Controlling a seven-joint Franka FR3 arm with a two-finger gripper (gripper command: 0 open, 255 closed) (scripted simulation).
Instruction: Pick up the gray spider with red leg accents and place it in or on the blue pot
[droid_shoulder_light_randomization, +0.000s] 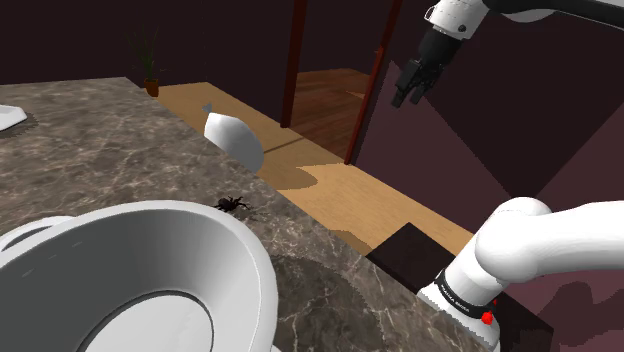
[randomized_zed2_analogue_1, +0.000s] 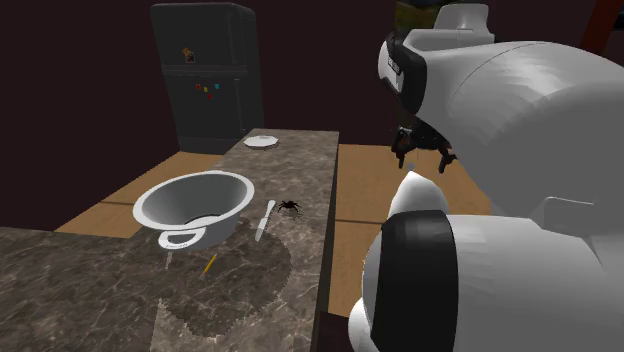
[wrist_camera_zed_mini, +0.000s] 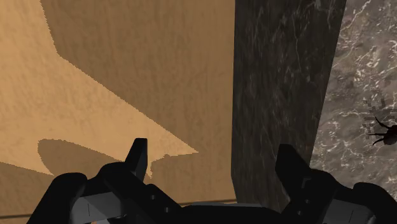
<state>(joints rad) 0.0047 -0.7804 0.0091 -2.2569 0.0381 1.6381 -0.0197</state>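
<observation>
Spider (droid_shoulder_light_randomization: 231, 204), small and dark, sits on the marble bench (droid_shoulder_light_randomization: 90, 160) close to its long edge, near the rim of the big pot (droid_shoulder_light_randomization: 215, 260), which is drawn white. The claw (droid_shoulder_light_randomization: 410, 95) hangs high over the wooden floor (droid_shoulder_light_randomization: 340, 195), close beside the bench edge.

From the second exterior view, a white knife (randomized_zed2_analogue_1: 263, 220) lies between pot and spider. The claw is above the floor, beside the bench's long edge.

From the wrist view, the two fingers (wrist_camera_zed_mini: 137, 154) stand apart and nothing is between them. Under them is floor, and the spider is on the bench top, away from the fingers.
</observation>
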